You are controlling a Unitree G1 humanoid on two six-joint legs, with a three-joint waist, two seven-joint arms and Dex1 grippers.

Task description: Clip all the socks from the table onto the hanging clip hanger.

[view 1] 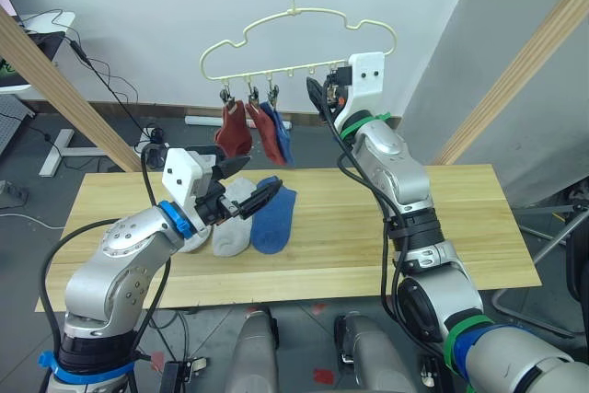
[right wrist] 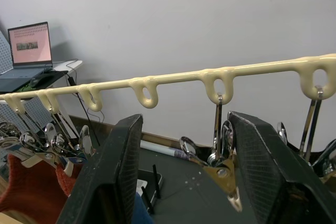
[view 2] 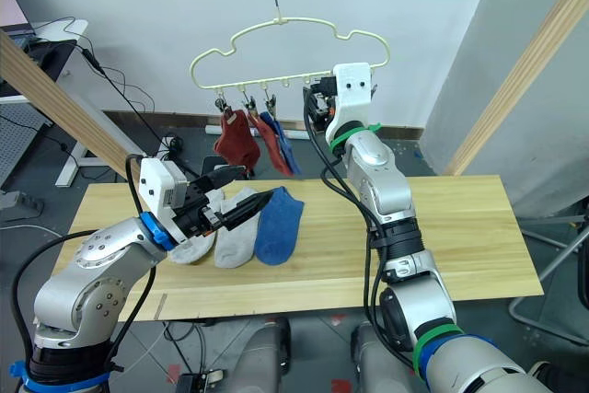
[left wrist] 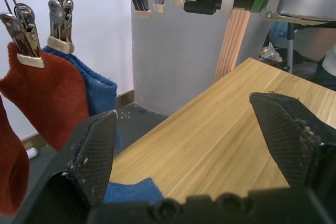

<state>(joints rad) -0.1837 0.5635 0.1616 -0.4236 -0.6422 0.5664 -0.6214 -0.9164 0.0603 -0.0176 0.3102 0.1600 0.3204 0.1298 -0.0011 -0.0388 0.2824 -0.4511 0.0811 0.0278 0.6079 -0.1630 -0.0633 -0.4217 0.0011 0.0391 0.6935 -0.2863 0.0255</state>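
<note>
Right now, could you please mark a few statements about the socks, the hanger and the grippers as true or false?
1. Three socks hang from the pale yellow wire clip hanger. True: two rust red socks and a blue one.
2. The long pale wood table holds only one sock. False: a blue sock and two light grey socks lie there.
3. The left gripper grips a sock. False: it is open, holding nothing.
4. The right gripper is open beside a clip. True.

Pale yellow hanger [view 1: 296, 43] at top centre, its clips [view 1: 248, 91] grey. Two rust-red socks [view 1: 234, 130] and one blue sock [view 1: 281, 133] hang there. On the light wood-grain worktop [view 1: 460, 227], centre left, lie two light grey socks [view 1: 233, 228] and a blue one [view 1: 275, 219]. Fingers [left wrist: 97, 150] black, cross-hatched.
</note>
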